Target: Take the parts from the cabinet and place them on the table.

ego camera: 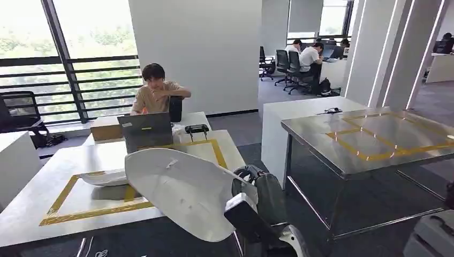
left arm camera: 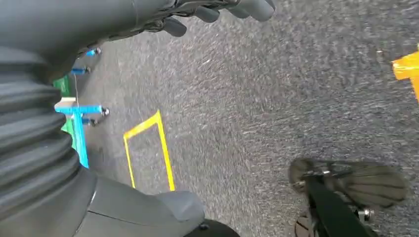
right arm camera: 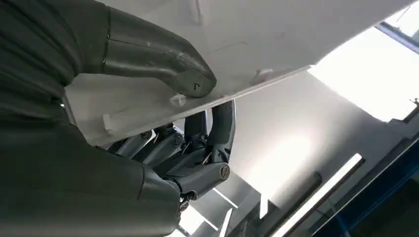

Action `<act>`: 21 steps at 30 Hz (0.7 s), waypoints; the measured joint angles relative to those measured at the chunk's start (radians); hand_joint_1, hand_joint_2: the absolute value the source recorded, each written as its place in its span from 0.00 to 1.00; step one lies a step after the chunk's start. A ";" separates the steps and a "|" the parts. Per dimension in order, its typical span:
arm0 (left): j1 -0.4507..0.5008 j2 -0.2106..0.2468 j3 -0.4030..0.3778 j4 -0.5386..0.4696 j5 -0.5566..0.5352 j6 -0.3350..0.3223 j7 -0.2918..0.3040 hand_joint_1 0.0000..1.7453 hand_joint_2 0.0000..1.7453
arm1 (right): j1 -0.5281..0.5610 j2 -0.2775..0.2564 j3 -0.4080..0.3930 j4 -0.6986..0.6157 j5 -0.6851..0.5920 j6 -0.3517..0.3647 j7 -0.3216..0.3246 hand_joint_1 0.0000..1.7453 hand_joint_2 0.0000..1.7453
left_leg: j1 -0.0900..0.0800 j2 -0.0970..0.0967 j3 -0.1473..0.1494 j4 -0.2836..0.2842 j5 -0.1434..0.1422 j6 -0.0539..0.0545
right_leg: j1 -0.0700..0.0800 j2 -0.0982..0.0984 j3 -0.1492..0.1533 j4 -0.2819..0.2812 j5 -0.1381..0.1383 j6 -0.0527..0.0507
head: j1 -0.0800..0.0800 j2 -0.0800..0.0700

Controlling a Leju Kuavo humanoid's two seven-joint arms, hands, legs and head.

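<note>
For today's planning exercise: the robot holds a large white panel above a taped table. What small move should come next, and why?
Probably carry the white panel forward over the table's yellow taped rectangle. The right hand grips its edge, and it overhangs the near table edge.

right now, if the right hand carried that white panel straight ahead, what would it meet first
Likely the white table with the yellow tape; the right hand holds the white panel over its near edge, toward another white part. Depth is unclear.
</note>
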 joint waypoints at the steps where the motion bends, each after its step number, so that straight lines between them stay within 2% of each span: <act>1: 0.001 0.000 0.000 0.000 0.000 -0.002 0.002 0.00 1.00 | 0.000 -0.001 0.000 0.000 0.000 0.000 0.000 1.00 1.00 | 0.000 0.001 0.008 -0.008 0.014 0.000 | 0.000 -0.015 0.000 0.000 0.000 0.000 | 0.000 0.000; 2: 0.001 0.001 0.000 0.000 -0.002 -0.002 0.003 0.00 1.00 | 0.000 -0.002 0.000 0.000 0.000 0.000 0.000 1.00 1.00 | 0.000 0.003 0.037 -0.057 0.043 0.001 | 0.000 -0.028 0.000 0.001 -0.001 0.001 | 0.000 0.000; 3: 0.000 0.002 -0.001 0.000 -0.003 -0.003 0.003 0.00 1.00 | 0.000 -0.004 0.000 0.000 0.000 0.000 -0.002 1.00 1.00 | 0.000 0.013 0.086 -0.143 0.083 0.003 | 0.000 -0.041 0.001 0.003 -0.003 0.004 | 0.000 0.000; 4: -0.002 0.003 -0.001 -0.001 -0.003 -0.003 0.003 0.00 1.00 | -0.001 -0.005 0.000 0.000 0.000 0.000 -0.002 1.00 1.00 | -0.001 0.037 0.143 -0.243 0.121 0.006 | 0.000 -0.053 0.003 0.007 -0.007 0.007 | 0.000 0.000; 5: -0.005 0.002 -0.001 -0.001 -0.005 -0.006 0.003 0.00 1.00 | -0.002 -0.006 0.000 0.000 0.000 -0.002 -0.003 1.00 1.00 | -0.011 0.098 0.169 -0.300 0.106 0.011 | 0.006 -0.062 0.003 0.011 -0.011 0.013 | 0.000 0.000; 6: -0.009 0.002 -0.002 -0.001 -0.006 -0.010 0.004 0.00 1.00 | -0.004 -0.008 -0.001 0.000 0.000 -0.003 -0.002 1.00 1.00 | -0.010 0.095 0.172 -0.304 0.114 0.029 | 0.014 -0.071 0.000 0.017 -0.015 0.019 | 0.001 0.000; 7: -0.010 0.002 -0.002 -0.001 -0.006 -0.011 0.006 0.00 1.00 | -0.004 -0.010 -0.002 0.000 0.001 -0.006 -0.003 1.00 1.00 | -0.011 0.076 0.167 -0.300 0.114 0.035 | 0.015 -0.078 0.000 0.015 -0.014 0.021 | 0.003 0.000; 9: -0.009 0.002 -0.002 0.000 -0.009 -0.011 0.008 0.00 1.00 | -0.004 -0.011 -0.002 0.000 0.000 -0.011 -0.001 1.00 1.00 | -0.013 0.055 0.163 -0.299 0.115 0.044 | 0.016 -0.100 0.005 0.013 -0.017 0.027 | 0.003 0.000; 10: -0.009 0.002 -0.002 0.000 -0.009 -0.011 0.010 0.00 1.00 | -0.006 -0.012 -0.002 -0.001 -0.001 -0.011 0.001 1.00 1.00 | -0.006 0.046 0.165 -0.304 0.120 0.053 | 0.015 -0.102 0.004 0.016 -0.022 0.033 | 0.003 0.000; 11: -0.008 0.002 -0.002 -0.001 -0.010 -0.011 0.011 0.00 1.00 | -0.007 -0.014 -0.003 -0.001 -0.008 -0.010 0.008 1.00 1.00 | -0.004 0.038 0.164 -0.305 0.122 0.056 | 0.006 -0.042 -0.006 0.041 -0.042 0.043 | 0.003 0.000; 12: -0.010 0.002 -0.002 -0.001 -0.011 -0.011 0.012 0.00 1.00 | -0.007 -0.016 -0.003 -0.001 -0.011 -0.009 0.015 1.00 1.00 | -0.002 0.034 0.163 -0.305 0.123 0.060 | 0.003 -0.002 -0.027 0.092 -0.075 0.047 | 0.005 0.000; 13: -0.013 0.002 -0.002 -0.001 -0.011 -0.011 0.012 0.00 1.00 | -0.008 -0.021 -0.003 -0.001 -0.016 -0.010 0.024 1.00 1.00 | -0.002 0.025 0.161 -0.304 0.124 0.064 | 0.001 0.024 -0.065 0.175 -0.115 0.051 | 0.003 0.000; 14: -0.014 0.001 -0.002 -0.001 -0.011 -0.011 0.013 0.00 1.00 | -0.005 -0.026 -0.003 -0.001 -0.019 -0.010 0.027 1.00 1.00 | -0.003 0.014 0.160 -0.304 0.124 0.065 | 0.001 0.035 -0.109 0.266 -0.151 0.054 | 0.004 0.000; 15: -0.012 0.000 -0.002 -0.001 -0.011 -0.011 0.013 0.00 1.00 | -0.003 -0.032 -0.003 -0.001 -0.021 -0.012 0.030 1.00 1.00 | -0.003 0.006 0.160 -0.303 0.124 0.065 | 0.001 0.037 -0.141 0.324 -0.165 0.054 | 0.004 0.000; 16: -0.010 0.000 -0.002 0.000 -0.011 -0.011 0.014 0.00 1.00 | -0.002 -0.034 -0.003 -0.001 -0.025 -0.013 0.033 1.00 1.00 | -0.003 -0.001 0.160 -0.303 0.124 0.065 | 0.001 0.038 -0.153 0.337 -0.154 0.053 | 0.004 0.000; 17: -0.009 0.000 -0.002 -0.001 -0.011 -0.011 0.014 0.00 1.00 | -0.003 -0.036 -0.003 -0.001 -0.026 -0.015 0.033 1.00 1.00 | -0.003 -0.006 0.160 -0.301 0.124 0.065 | 0.001 0.038 -0.142 0.303 -0.123 0.051 | 0.004 0.000; 19: -0.009 0.000 -0.002 -0.001 -0.011 -0.011 0.013 0.00 1.00 | -0.003 -0.037 -0.003 -0.001 -0.026 -0.020 0.033 1.00 1.00 | -0.003 -0.017 0.162 -0.300 0.123 0.064 | 0.000 0.038 -0.073 0.147 -0.035 0.045 | 0.004 0.000; 20: -0.010 0.000 -0.002 0.000 -0.011 -0.011 0.013 0.00 1.00 | -0.004 -0.039 -0.003 -0.001 -0.027 -0.023 0.031 1.00 1.00 | -0.003 -0.021 0.162 -0.299 0.122 0.061 | -0.001 0.044 -0.026 0.041 0.006 0.040 | 0.004 0.000; 21: -0.009 0.000 -0.002 -0.001 -0.010 -0.011 0.012 0.00 1.00 | -0.004 -0.041 -0.003 -0.001 -0.028 -0.025 0.028 1.00 1.00 | -0.008 -0.025 0.158 -0.298 0.124 0.051 | 0.005 0.049 -0.019 0.023 -0.008 0.039 | 0.003 0.000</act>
